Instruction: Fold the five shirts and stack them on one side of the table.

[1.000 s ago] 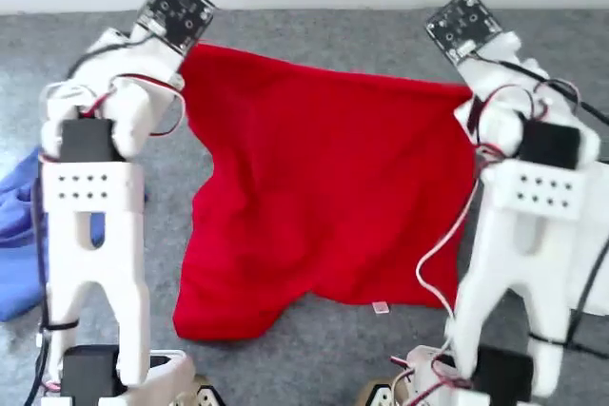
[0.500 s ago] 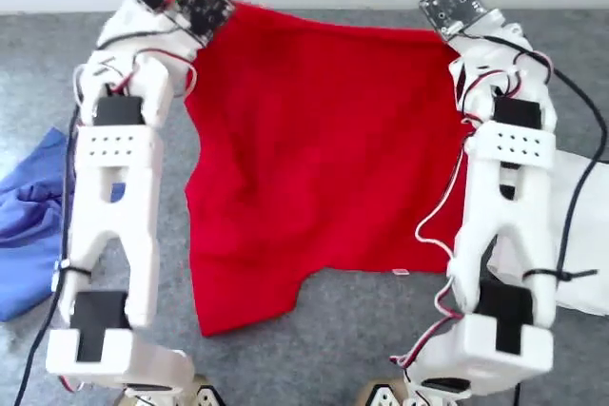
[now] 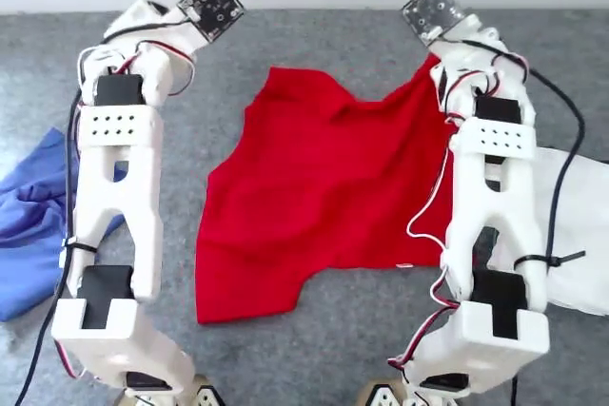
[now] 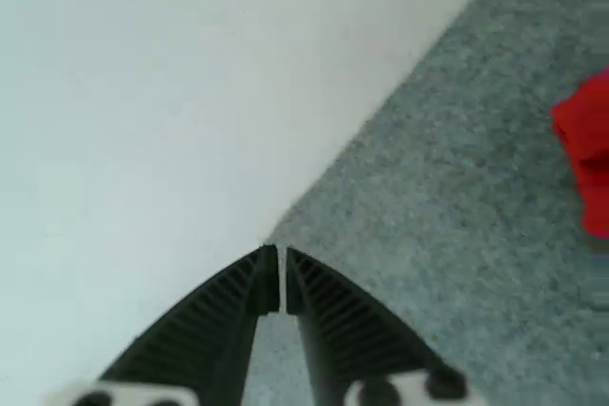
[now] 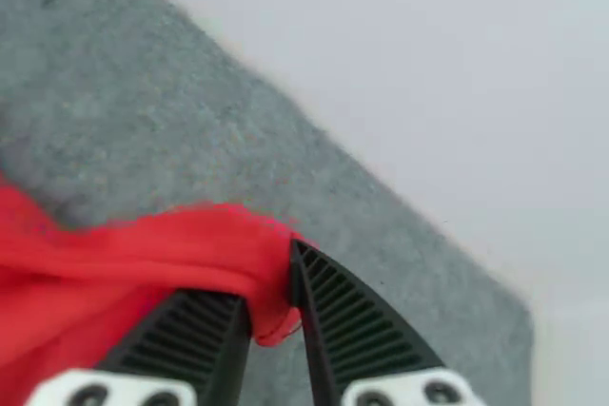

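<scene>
The right claw is clamped on a bunched corner of the red shirt. A fold of red cloth fills the gap between its black ribbed jaws and curls out past the tips. Behind that pinch, the cloth trails back in a taut band over the grey table, with the pale wall rising just beyond the table's far edge.

The left claw holds nothing. Its jaws are drawn together to a thin slit, hanging over bare grey table close to the wall, and a bit of red cloth shows well off to one side of it.

From above, the red shirt lies in the middle of the table between the left arm and the right arm. It is mostly flat but rumpled. Its far corner on the right arm's side is pulled up and gathered toward that arm's wrist, and the opposite far corner lies slack on the table, apart from the left arm. A sleeve sticks out at the near edge, on the left arm's side.

Outside the left arm a blue shirt sits crumpled at the table's edge. Outside the right arm lies a white shirt, partly under that arm.
</scene>
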Action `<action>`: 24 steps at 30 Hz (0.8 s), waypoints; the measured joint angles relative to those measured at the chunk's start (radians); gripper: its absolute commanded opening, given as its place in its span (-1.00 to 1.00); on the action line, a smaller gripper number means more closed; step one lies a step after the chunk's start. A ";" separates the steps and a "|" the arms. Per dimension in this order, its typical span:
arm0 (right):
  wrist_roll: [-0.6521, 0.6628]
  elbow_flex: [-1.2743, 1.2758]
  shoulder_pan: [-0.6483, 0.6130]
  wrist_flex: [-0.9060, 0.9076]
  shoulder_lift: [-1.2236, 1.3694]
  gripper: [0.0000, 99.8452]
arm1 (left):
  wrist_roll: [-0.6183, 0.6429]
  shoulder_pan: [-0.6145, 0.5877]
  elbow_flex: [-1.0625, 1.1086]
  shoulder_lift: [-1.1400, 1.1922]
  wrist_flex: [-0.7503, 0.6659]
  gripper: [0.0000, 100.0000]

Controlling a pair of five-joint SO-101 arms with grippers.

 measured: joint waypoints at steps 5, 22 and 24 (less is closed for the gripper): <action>0.000 0.054 0.003 0.092 0.003 -0.98 | 0.152 0.044 -0.002 0.011 0.021 -0.97; 0.000 0.089 0.002 0.520 0.003 -0.98 | 0.516 0.181 -0.040 0.256 0.081 -0.83; 0.000 0.089 0.002 0.557 0.003 -0.98 | 0.589 0.181 -0.081 0.293 0.083 -0.76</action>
